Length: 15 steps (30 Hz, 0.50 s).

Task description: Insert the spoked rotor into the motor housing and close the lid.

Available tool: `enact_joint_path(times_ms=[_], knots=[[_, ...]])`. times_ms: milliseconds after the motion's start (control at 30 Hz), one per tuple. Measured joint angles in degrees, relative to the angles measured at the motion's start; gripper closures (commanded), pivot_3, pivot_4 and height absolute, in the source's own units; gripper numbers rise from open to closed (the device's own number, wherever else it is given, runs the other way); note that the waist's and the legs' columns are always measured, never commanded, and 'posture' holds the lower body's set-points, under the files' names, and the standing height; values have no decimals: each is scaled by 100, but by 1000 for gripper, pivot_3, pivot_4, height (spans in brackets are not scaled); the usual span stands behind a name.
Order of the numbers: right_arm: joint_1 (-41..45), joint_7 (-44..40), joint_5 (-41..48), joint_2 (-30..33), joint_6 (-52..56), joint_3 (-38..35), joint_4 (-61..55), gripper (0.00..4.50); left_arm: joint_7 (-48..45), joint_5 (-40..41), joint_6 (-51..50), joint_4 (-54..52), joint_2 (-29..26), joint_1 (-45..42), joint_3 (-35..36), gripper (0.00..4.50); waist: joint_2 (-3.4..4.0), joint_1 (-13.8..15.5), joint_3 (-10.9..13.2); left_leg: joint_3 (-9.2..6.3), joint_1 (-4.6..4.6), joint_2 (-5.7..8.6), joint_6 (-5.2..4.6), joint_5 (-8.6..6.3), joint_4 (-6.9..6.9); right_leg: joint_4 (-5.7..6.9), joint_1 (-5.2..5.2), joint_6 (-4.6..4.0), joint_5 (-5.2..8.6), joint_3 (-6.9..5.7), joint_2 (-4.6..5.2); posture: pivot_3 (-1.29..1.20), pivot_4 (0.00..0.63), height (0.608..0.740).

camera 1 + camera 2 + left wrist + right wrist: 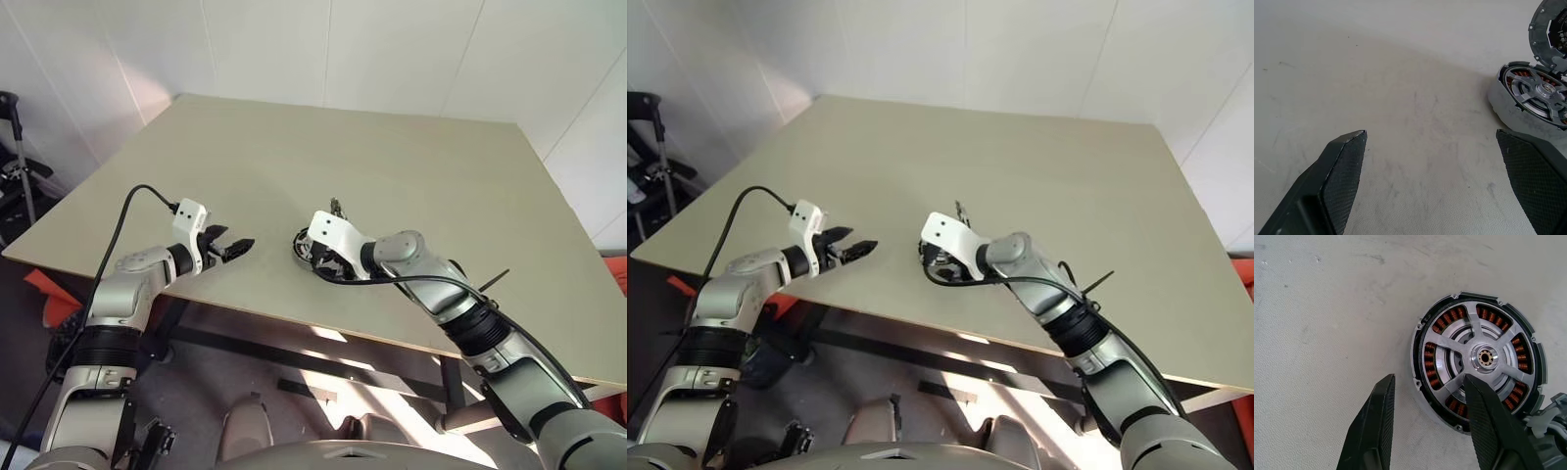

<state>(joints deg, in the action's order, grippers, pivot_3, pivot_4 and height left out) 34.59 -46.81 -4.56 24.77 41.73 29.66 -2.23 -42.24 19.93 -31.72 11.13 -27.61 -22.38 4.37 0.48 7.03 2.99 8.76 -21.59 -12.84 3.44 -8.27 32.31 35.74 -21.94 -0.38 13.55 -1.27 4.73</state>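
Left gripper, at about 9 o'clock from the motor assembly and near the table's front edge: its two black fingers stand spread wide, with bare table between them and nothing held.

Right gripper, just at the near side of the motor housing: fingers part-way apart and empty. One finger overlaps the housing's rim at roughly 6 o'clock; the other hangs over bare table beside it. Whether the overlapping finger touches the metal cannot be told.

Motor housing: lying flat on the table, toward the near middle of the tabletop. The spoked rotor sits inside it, silver spokes up, with copper-brown windings showing through the gaps.

Lid: in the left wrist view, a grey disc standing tilted at the far side of the housing, its lower edge near the rim and not yet closed over the rotor.
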Motion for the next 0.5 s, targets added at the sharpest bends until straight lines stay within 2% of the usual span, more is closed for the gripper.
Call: enact_joint_path(times_ms=[300,500], knots=[[-15,-122,99,203,224,-37,-249,2047,-5,-2,2,8,-49,-4,-4,0,1,7,1,-1,8,0,0,0,-1,-1,10,0,0,0,0,0,0,740],[521,-151,744,-192,1238,-707,-1199,2047,-29,-2,8,72,3,-144,-36,0,1,-5,1,-1,-6,-7,1,1,-3,0,-11,-2,-1,4,-12,0,0,740]])
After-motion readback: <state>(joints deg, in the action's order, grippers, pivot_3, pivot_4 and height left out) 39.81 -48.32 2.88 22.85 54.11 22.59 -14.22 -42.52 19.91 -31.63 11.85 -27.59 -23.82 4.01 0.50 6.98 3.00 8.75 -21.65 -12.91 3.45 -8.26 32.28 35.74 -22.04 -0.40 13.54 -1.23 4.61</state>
